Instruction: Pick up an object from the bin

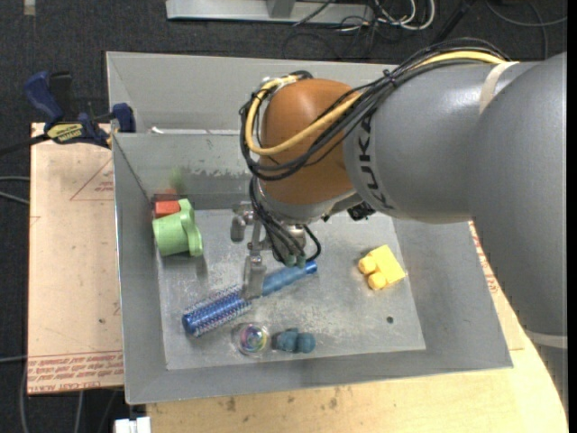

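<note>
The tool (255, 280) is low in the middle of the grey bin (137, 269), under the arm's orange cover, and its tip stands at the blue hairbrush (219, 312), just where the bristled head meets the smooth handle. The brush lies flat and slantwise on the bin floor, with the head toward the near left and the handle toward the right. The tip looks to be touching the brush or just above it, but the cover and cables hide the upper part, so I cannot tell whether the tool is apart or closed, nor whether it has the brush

I judge the step in hand to be the grasp itself: the reach is made, the lift is not yet done, as the brush lies on the floor

The next move calls for a firm closing across the narrow neck, then a straight rise, since a long brush gripped off its middle may tip and slip

Near it lie a clear marble (251, 338) and a teal lump (293, 341); a green piece (178, 231) and a yellow block (380, 268) lie well apart
</note>
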Controlling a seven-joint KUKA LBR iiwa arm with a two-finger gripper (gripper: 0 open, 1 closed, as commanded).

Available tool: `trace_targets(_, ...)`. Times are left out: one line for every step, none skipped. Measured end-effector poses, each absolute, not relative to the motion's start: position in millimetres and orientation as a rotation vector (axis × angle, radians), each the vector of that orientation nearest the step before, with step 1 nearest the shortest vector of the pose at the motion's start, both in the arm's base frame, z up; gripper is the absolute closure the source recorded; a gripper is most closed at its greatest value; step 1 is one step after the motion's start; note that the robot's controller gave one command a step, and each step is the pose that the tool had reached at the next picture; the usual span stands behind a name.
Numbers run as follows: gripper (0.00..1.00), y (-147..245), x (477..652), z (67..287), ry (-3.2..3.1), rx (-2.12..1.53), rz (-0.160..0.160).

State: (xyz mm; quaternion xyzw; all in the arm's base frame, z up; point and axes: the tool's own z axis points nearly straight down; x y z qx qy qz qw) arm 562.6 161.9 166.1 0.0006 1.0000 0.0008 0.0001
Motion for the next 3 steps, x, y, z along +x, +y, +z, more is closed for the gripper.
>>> trace_targets(0.0, 177, 497.4, 66, 3.145, -0.168, -0.001)
trace_targets(1.0, 177, 500.2, 69, 3.138, -0.163, 0.002)
trace_targets(1.0, 202, 492.1, 241, 3.123, -0.249, 0.006)
